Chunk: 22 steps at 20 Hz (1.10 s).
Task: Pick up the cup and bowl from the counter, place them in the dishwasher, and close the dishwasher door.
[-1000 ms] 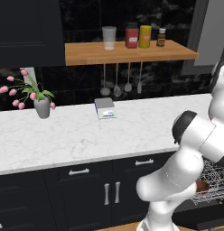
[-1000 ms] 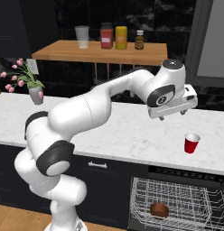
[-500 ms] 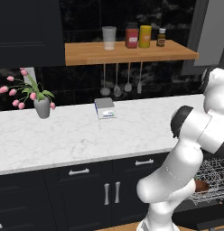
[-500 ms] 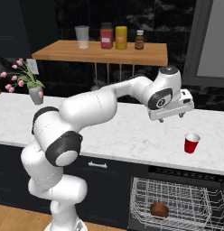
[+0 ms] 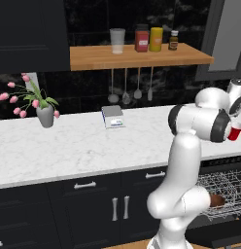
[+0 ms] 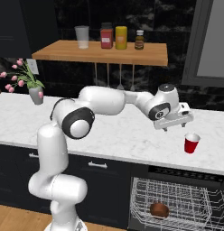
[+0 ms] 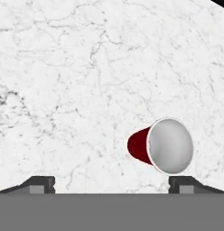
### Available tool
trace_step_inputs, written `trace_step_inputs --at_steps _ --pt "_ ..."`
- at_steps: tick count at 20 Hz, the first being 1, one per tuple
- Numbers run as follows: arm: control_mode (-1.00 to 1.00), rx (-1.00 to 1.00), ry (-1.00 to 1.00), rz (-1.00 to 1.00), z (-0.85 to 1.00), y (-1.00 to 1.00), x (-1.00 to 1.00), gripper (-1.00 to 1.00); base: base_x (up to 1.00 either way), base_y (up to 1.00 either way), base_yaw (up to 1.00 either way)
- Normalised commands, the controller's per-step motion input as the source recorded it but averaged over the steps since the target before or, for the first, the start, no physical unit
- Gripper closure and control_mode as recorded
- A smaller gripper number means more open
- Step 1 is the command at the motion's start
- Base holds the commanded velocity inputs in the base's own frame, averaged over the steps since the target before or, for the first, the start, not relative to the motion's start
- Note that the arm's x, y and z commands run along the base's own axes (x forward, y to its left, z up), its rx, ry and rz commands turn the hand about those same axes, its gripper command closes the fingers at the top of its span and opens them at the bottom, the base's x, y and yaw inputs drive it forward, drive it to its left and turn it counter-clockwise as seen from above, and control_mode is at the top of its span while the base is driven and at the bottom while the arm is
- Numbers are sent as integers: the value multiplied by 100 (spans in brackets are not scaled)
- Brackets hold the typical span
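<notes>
Gripper with fingers wide apart and empty, red cup upright on counter just below its right side.

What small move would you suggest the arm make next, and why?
Probably shift the open gripper sideways over the cup and lower it. The cup stands upright on the counter, off-centre in the hand view, while the bowl already sits in the dishwasher rack.

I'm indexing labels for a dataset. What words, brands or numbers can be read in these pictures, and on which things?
None can be read.
Red jar, yellow jar, brown bottle: label patches too blurred.
Flat scale-like thing on the counter: markings too small.
Cup: plain.
</notes>
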Motion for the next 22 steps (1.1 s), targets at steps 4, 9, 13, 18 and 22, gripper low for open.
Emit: trace_step_inputs --at_steps 4,9,13,18,22 --pt "-100 12 10 -11 -7 -56 53 -100 0 0 0" --pt "-100 15 0 -4 10 -38 8 -100 0 0 0" --pt "-100 8 2 0 2 -24 14 -100 0 0 0" --pt "-100 1 2 0 -30 0 0 -100 0 0 0" --pt "-100 1 0 0 -52 0 0 -100 0 0 0"
